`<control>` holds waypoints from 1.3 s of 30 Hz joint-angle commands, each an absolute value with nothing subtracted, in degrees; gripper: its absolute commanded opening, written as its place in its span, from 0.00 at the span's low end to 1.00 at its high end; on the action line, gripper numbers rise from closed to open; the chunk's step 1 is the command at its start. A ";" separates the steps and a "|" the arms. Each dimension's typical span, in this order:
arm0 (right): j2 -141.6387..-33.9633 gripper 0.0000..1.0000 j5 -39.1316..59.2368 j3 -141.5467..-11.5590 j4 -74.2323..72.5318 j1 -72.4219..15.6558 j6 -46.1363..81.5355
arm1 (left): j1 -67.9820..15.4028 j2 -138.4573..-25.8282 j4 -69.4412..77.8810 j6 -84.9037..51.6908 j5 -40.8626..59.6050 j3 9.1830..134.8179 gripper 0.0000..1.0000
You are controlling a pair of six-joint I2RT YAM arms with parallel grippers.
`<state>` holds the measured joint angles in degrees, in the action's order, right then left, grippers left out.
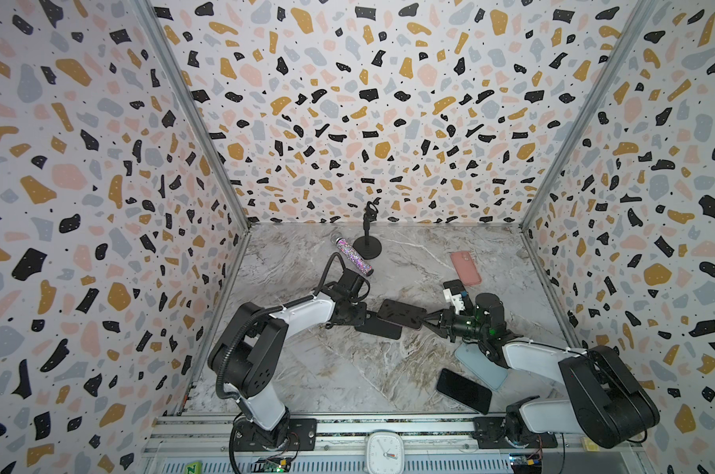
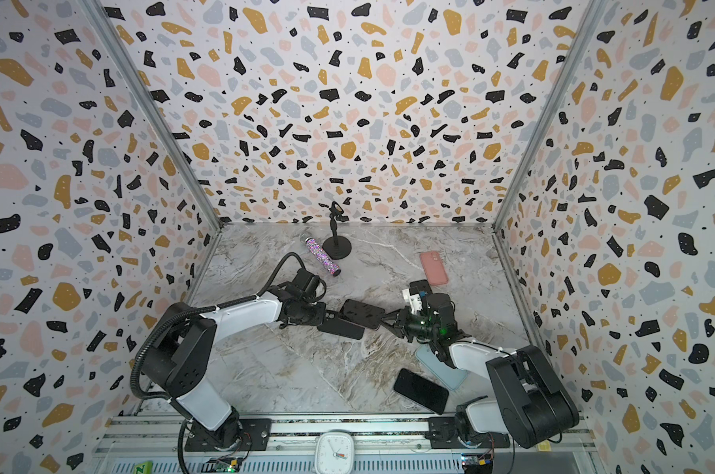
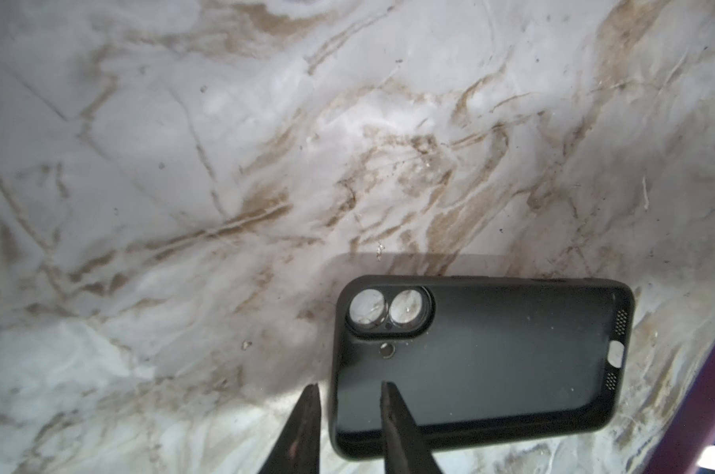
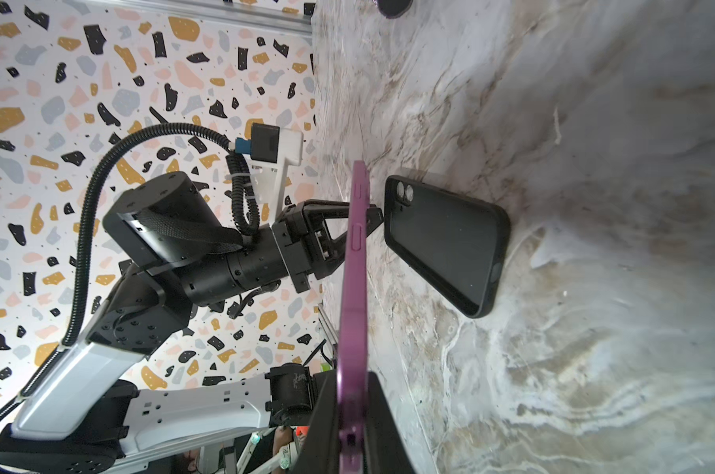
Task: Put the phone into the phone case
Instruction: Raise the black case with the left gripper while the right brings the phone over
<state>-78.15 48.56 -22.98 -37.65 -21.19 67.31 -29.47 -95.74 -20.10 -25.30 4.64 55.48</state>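
The phone (image 4: 353, 266) has a purple rim and is seen edge-on in the right wrist view. My right gripper (image 4: 352, 381) is shut on its end. In both top views the phone (image 1: 401, 314) (image 2: 362, 314) hangs flat and dark just above the black phone case (image 1: 382, 330) (image 2: 341, 328), covering part of it. The case (image 3: 491, 369) (image 4: 442, 242) lies on the marble table, hollow side up, with two round lens holes. My left gripper (image 3: 350, 388) (image 1: 370, 319) is open, its thin fingers straddling the case's short wall at the lens end without squeezing it. The phone's purple edge (image 3: 696, 390) shows beyond the case.
A pink case (image 1: 465, 267) lies at the back right. A light blue case (image 1: 479, 365) and a black phone (image 1: 463, 390) lie under my right arm. A glittery cylinder (image 1: 353, 256) and a black stand (image 1: 367, 246) sit at the back. Patterned walls enclose three sides.
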 commanded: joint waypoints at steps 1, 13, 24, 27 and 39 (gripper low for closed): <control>-79.68 0.00 50.38 -25.73 -38.61 -21.52 63.90 | -26.98 -93.72 -17.37 -26.00 8.19 54.30 0.39; -89.45 0.00 53.89 -30.30 -41.13 -23.84 62.01 | -23.39 -93.85 -10.88 -29.33 18.36 51.59 0.52; -94.21 0.00 55.54 -32.32 -42.03 -25.73 61.57 | -23.40 -94.88 -7.84 -30.78 21.58 50.15 0.54; -94.91 0.00 55.46 -32.43 -41.59 -25.72 61.11 | -23.39 -95.26 -7.65 -30.67 21.92 49.94 0.54; -97.04 0.00 54.62 -36.49 -30.83 -25.79 55.75 | -23.40 -96.15 -6.24 -30.85 23.23 49.22 0.54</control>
<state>-97.17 53.80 -33.76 -34.65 -25.52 59.29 -23.68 -95.50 -7.70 -30.74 22.09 50.13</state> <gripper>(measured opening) 0.110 0.544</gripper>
